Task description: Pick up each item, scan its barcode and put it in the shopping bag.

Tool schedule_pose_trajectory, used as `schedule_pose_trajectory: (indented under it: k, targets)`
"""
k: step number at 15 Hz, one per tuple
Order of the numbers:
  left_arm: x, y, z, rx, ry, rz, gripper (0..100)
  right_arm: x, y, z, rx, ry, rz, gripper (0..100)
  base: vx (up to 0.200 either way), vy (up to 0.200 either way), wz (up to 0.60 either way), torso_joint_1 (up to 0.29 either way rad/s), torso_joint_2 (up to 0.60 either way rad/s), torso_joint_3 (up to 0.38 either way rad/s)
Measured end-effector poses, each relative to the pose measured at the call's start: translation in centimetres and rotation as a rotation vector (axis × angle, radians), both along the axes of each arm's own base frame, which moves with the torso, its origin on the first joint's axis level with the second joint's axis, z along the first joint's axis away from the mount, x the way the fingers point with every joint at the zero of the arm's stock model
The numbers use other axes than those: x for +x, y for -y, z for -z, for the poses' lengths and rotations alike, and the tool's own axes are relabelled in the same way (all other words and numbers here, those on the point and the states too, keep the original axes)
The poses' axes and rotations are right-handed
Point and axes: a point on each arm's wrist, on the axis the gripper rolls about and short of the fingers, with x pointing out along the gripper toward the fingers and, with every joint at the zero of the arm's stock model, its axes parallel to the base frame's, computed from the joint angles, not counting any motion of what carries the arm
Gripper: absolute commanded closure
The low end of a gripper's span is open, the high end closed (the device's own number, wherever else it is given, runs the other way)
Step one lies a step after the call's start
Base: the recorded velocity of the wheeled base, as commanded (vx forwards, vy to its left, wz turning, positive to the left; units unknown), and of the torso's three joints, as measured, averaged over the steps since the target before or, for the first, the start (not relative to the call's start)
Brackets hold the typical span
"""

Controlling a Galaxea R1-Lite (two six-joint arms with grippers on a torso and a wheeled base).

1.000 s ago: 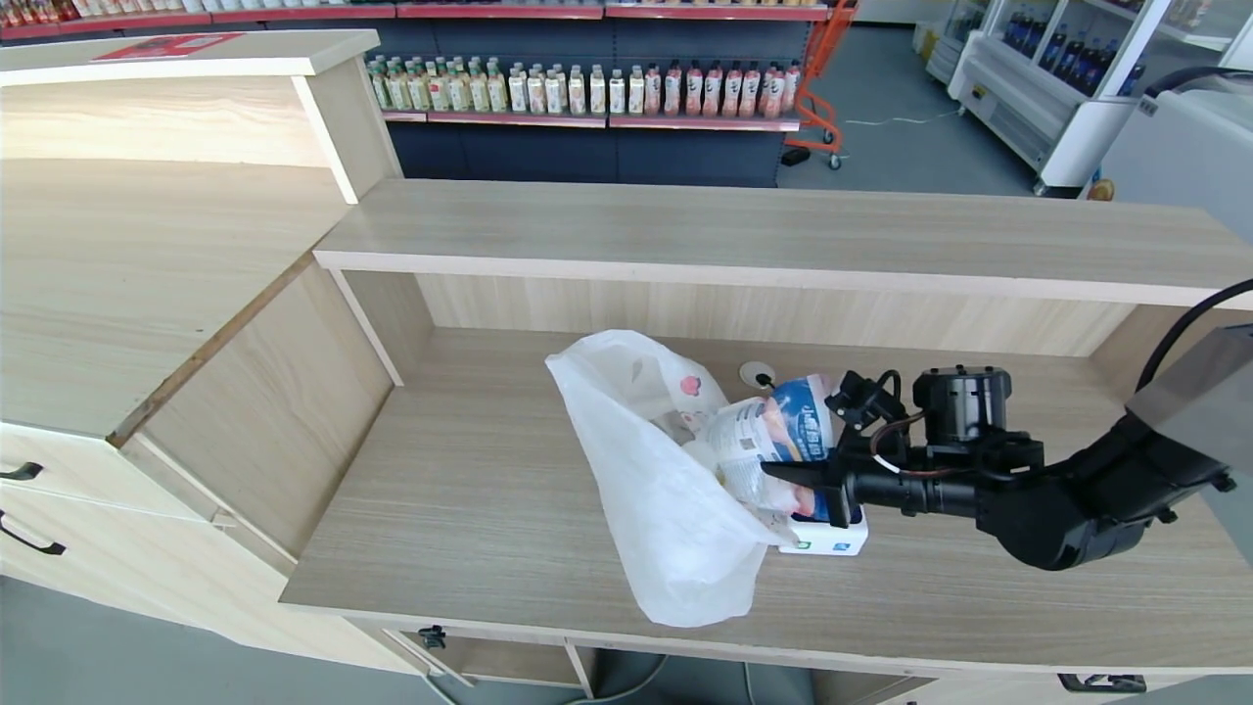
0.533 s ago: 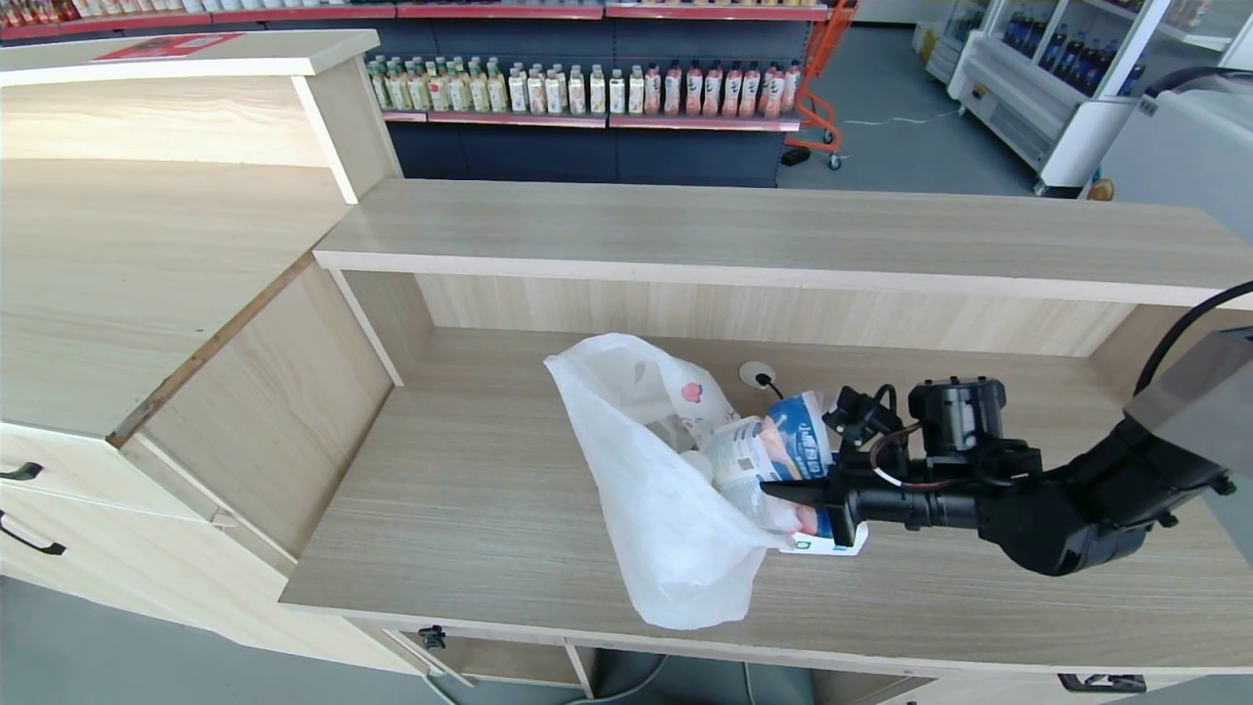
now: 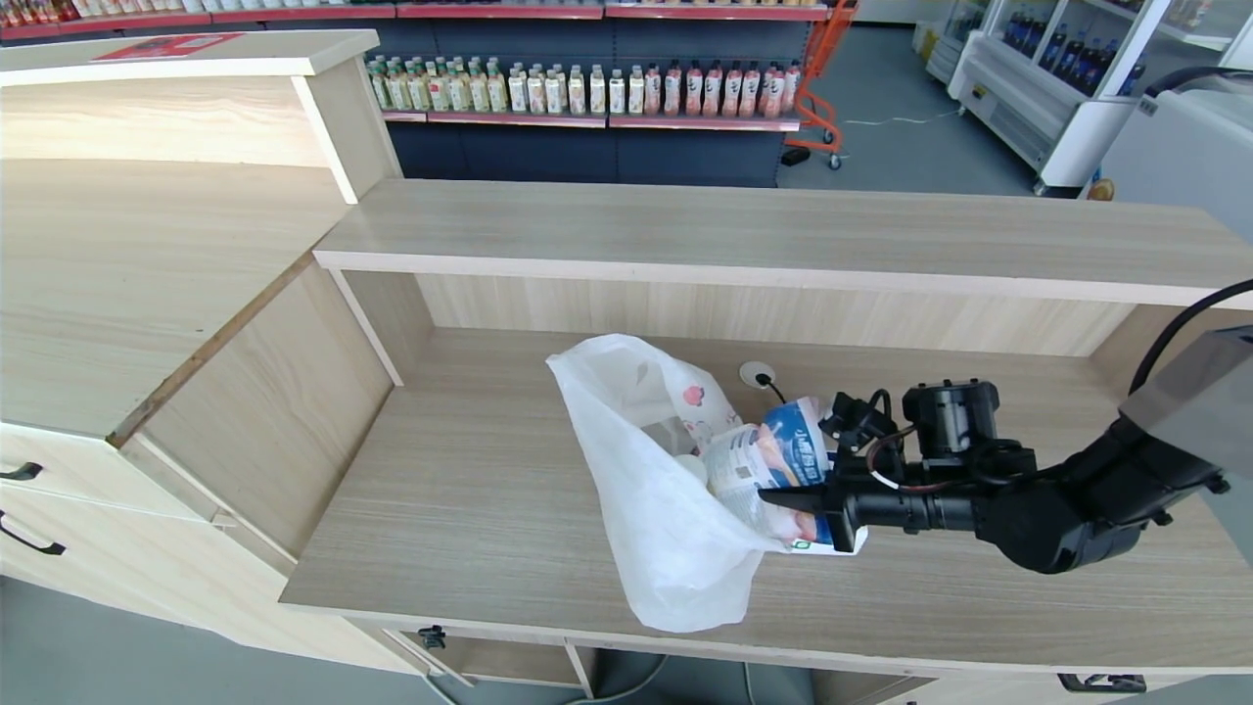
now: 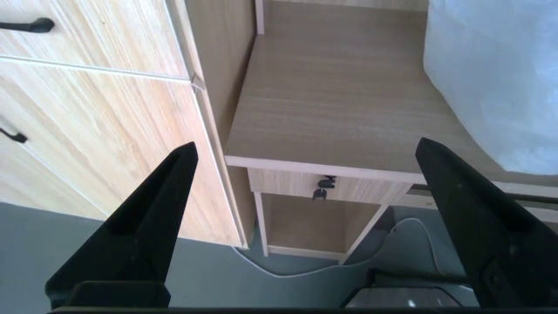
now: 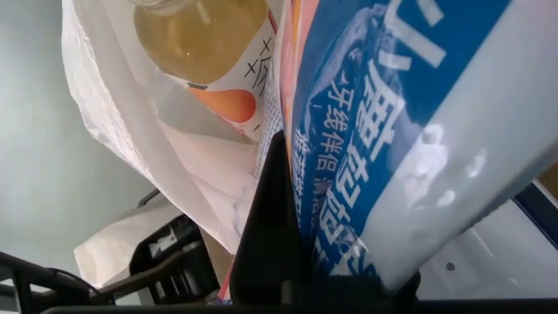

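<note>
Where the head view looks down on the wooden desk [image 3: 470, 490], the white shopping bag [image 3: 656, 509] lies slumped near its middle. Its mouth faces the robot's right and its lower end is close to the desk's front edge. The right gripper [image 3: 786, 482] is stretched in level from the right, pinching a blue-and-white packet [image 3: 778, 450]. The packet's near end is at the bag's mouth, touching the plastic. Under the packet and gripper a small white box [image 3: 832, 541] sits on the desk, right against the bag. A round cable port [image 3: 757, 373] lies just behind the bag. Bare desk runs from the bag to the left side panel, and more lies behind the right arm. A raised ledge [image 3: 764, 230] walls the far side, and a taller cabinet [image 3: 147, 274] closes off the left.

From the left wrist view, the left gripper [image 4: 307, 153] hangs high in front of the desk's front edge with floor under it. Its fingers are spread wide, with nothing between them. A drawer with a key lock [image 4: 324, 185] sits under the desk edge, and the cabinet's drawers stand just beside it. Part of the bag rests on the desk near that edge. A cable [image 4: 296, 266] trails on the floor below.

From the right wrist view, the packet sits close, with a dark finger [image 5: 275, 218] pressed against its side. Beyond it, inside the bag, lies a bottle [image 5: 205, 39] of pale drink.
</note>
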Motion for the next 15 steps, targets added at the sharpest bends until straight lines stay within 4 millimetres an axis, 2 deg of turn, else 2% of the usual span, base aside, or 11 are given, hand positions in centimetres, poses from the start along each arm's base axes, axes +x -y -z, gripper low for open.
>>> schedule_pose_trajectory:
  k: [5,10,11,15]
  targets:
    - [0.0,0.0,0.0,0.000,0.000,0.000,0,0.3,-0.6,-0.3,0.021,0.013,-0.041,100,0.000,0.000,0.00,0.000,0.00,0.000]
    - [0.0,0.0,0.0,0.000,0.000,0.000,0,0.4,-0.9,0.3,0.015,-0.001,-0.048,100,0.000,0.000,0.00,0.000,0.00,0.000]
    - [0.0,0.0,0.0,0.000,0.000,0.000,0,0.5,-1.0,0.4,0.013,-0.003,-0.047,0,0.000,0.000,0.00,0.000,0.00,0.000]
    - [0.0,0.0,0.0,0.000,0.000,0.000,0,1.0,-1.3,0.3,0.024,0.004,-0.052,0,0.000,0.000,0.00,0.000,0.00,0.000]
